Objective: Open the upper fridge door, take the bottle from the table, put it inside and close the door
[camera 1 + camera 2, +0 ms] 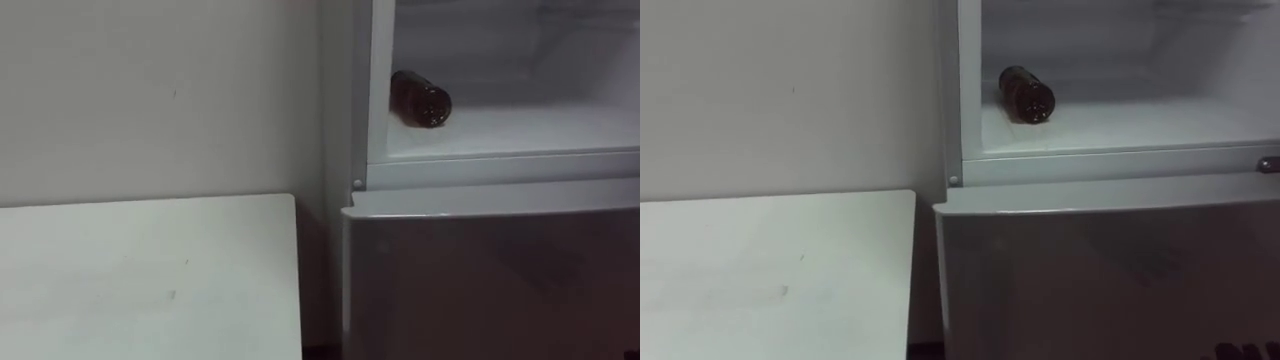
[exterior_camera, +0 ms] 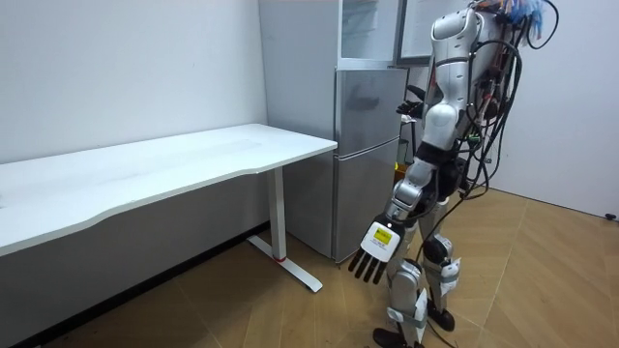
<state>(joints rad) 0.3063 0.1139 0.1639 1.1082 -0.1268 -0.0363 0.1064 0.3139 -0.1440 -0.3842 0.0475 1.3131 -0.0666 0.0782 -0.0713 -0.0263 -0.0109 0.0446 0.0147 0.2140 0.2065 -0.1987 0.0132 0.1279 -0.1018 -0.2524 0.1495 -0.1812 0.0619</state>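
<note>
The bottle (image 1: pixel 420 99) lies on its side inside the upper fridge (image 1: pixel 540 132), apparently placed; the left hand (image 2: pixel 373 253) hangs empty, its fingers straight.

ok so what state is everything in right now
upper fridge, open
bottle, lying on its side inside it, near the left wall
lower fridge door, shut
left hand, hanging low by the robot's side, open, holding nothing
</note>
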